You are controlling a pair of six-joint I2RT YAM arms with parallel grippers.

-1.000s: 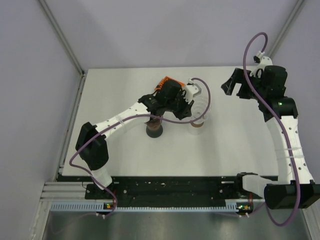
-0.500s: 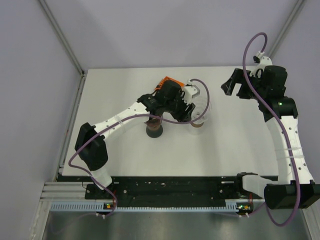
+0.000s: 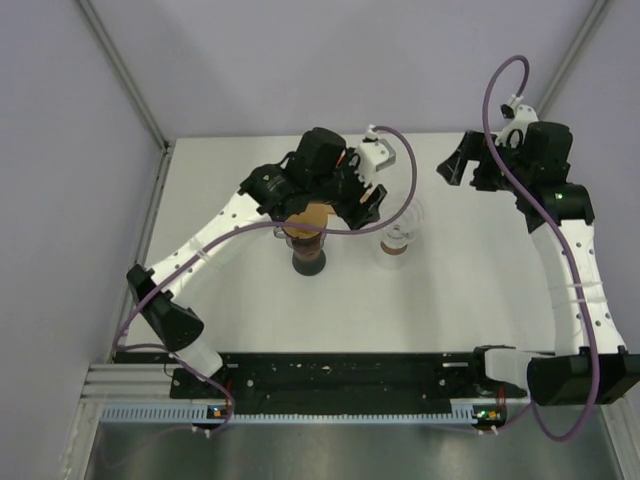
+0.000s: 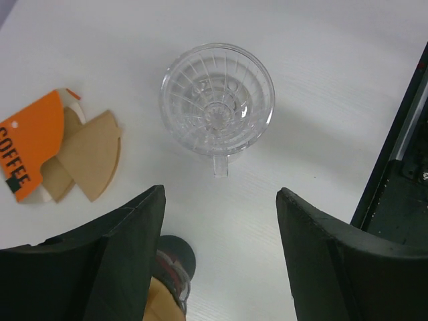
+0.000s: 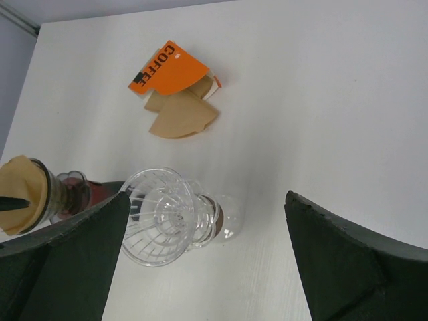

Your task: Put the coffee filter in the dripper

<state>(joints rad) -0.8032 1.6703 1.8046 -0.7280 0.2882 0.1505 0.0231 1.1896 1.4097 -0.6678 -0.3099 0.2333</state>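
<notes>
Filter (image 5: 22,190) of tan paper sitting in the dark dripper (image 3: 308,262), just left of the clear one. Dripper of clear ribbed glass, upright on the tabletop (image 3: 230,310), handle pointing toward the gripper in the left wrist view, bowl see-through down to its centre. Left gripper (image 4: 221,197) released, jaws spread wide, nothing gripped between them; hangs high over the two drippers, touches neither. Right gripper (image 5: 207,199) likewise spread wide, grasps nothing, hovers over the far right of the tabletop, well apart from everything on it. Orange pack (image 5: 167,70) marked COFFEE flat on the tabletop beyond the dark dripper, with spare filters (image 5: 182,115) fanned out of its open end, apart from both drippers.
</notes>
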